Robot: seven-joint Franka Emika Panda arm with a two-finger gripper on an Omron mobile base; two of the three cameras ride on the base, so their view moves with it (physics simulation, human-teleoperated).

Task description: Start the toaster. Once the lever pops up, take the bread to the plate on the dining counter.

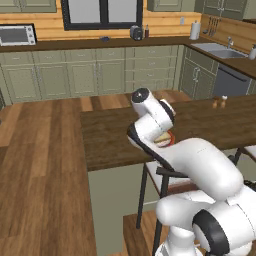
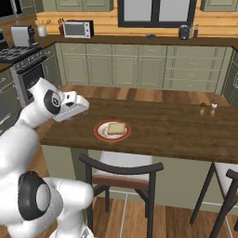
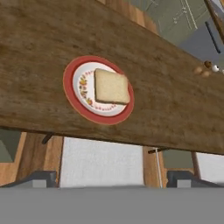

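With the bread (image 3: pixel 112 86) flat on the plate (image 3: pixel 72 94) on the dining counter (image 3: pixel 175 113), gripper (image 3: pixel 112 180) sits above w/ fingers apart, nothing held.

My arm bends up and forward, wrist tilted downward. The claw (image 3: pixel 112 178) has its jaws spread wide and holds nothing, one dark fingertip (image 3: pixel 37 178) on each side, hanging free in the air.

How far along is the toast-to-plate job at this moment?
Done: the tan bread slice lies flat on the round red-rimmed white plate on the dark wood-plank dining counter. In hand: nothing; the two-finger gripper is open above. Left: apparently nothing.
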